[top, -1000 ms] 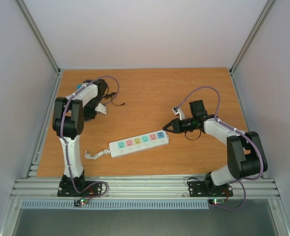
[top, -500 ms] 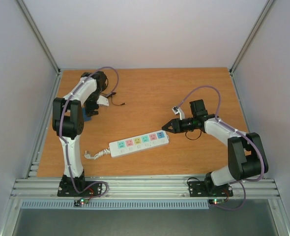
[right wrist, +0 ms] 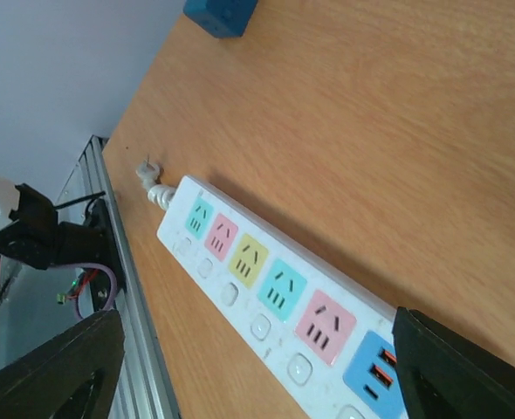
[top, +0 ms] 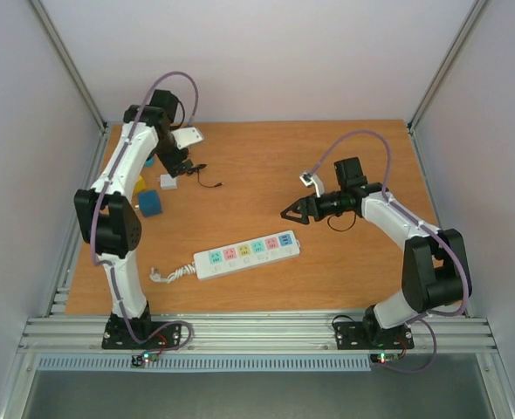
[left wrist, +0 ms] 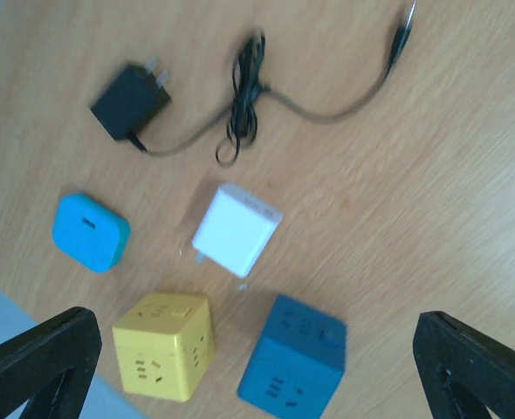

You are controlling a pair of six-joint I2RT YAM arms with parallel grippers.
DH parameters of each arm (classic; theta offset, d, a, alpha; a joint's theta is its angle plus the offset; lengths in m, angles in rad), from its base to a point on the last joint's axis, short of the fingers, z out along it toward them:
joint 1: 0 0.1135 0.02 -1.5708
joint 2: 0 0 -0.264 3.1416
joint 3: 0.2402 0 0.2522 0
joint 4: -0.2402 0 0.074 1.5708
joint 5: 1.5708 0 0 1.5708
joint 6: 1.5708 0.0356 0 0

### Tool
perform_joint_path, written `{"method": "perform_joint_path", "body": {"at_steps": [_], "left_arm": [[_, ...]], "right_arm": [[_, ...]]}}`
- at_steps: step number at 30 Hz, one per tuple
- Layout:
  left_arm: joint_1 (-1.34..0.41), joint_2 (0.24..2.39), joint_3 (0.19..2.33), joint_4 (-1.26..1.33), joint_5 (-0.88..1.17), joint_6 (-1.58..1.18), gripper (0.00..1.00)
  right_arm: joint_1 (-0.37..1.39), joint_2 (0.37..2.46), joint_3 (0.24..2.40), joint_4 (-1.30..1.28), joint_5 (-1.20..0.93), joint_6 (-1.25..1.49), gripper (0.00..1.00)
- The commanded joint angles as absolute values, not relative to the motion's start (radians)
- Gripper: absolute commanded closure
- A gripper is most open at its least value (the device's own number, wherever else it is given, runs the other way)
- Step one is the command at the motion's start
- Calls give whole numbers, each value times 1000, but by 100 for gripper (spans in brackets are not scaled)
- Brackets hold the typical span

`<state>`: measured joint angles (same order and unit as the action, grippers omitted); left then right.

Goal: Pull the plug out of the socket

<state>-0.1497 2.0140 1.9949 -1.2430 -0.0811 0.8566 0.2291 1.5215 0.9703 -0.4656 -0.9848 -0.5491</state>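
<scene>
The socket [top: 247, 254], a long white strip with pastel outlet faces, lies flat near the table's front; every outlet seen in the right wrist view [right wrist: 266, 288] is bare. A white plug [left wrist: 237, 229] lies loose on the wood at the back left [top: 168, 182], prongs toward the cubes. High above it, my left gripper [top: 179, 166] hangs wide open and holds nothing [left wrist: 257, 367]. My right gripper [top: 292, 214] is open too, hovering just beyond the strip's blue right end [right wrist: 257, 367], not touching it.
Near the white plug lie a black charger [left wrist: 131, 100] with a thin cord, a light blue adapter [left wrist: 90, 232], a yellow cube socket [left wrist: 163, 345] and a dark blue cube socket [left wrist: 292, 358]. The strip's short coiled cord [top: 166, 275] points toward the front left rail.
The left arm rose and swung toward the back, uncovering the cubes and the white plug, with its jaws now fully open. The right gripper opened and drew back off the strip's right end.
</scene>
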Motion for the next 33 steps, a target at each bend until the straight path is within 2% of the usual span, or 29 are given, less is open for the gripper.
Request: {"method": "perform_joint_path", "body": {"at_steps": [1, 4, 16, 33], "left_arm": [[-143, 1885, 1964, -1114, 148, 654, 0], [-143, 1817, 1908, -1031, 214, 568, 0], [-143, 1742, 1889, -1036, 289, 508, 0], [-143, 1635, 1771, -1037, 226, 541, 0]], "right_arm": [[271, 1560, 1045, -541, -1002, -683, 9], [319, 1585, 1083, -566, -967, -755, 1], [621, 1697, 1158, -581, -741, -1135, 1], [755, 1849, 1169, -448, -481, -1360, 1]]}}
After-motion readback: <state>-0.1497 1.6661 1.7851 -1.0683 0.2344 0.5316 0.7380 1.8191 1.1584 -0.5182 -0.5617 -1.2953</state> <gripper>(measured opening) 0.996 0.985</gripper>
